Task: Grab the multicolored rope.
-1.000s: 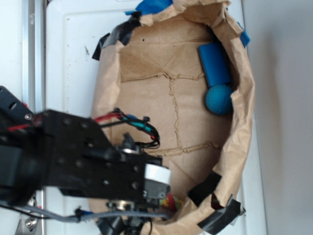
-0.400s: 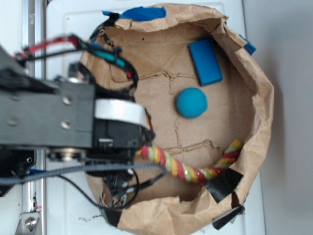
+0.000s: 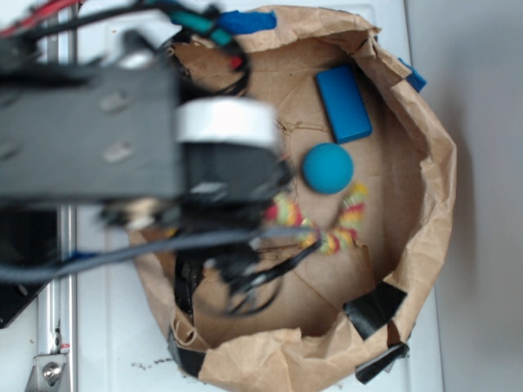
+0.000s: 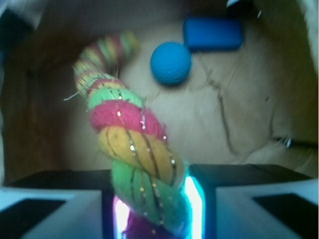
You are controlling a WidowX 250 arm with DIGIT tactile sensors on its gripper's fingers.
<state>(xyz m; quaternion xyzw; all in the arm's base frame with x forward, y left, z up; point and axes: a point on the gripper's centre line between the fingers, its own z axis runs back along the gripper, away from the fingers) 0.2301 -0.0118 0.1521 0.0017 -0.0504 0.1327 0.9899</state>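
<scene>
Lab-style robot test bench, white tabletop (image 3: 106, 359), taped paper bag (image 3: 425, 188), metal rail (image 3: 51, 359)

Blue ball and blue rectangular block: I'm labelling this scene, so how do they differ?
The round blue ball is a sphere; the blue rectangular block is flat-faced and elongated. The ball sits beside the twisted red, yellow and green rope; the block lies nearer the paper bag's wall. Both are blue and untouched.

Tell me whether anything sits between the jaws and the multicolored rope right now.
Nothing visible does. In the wrist view the gripper is already closed on the multicolored rope, which fills the gap between the jaws. The blue ball and blue block lie farther off on the paper bag's floor, apart from the grip.
</scene>
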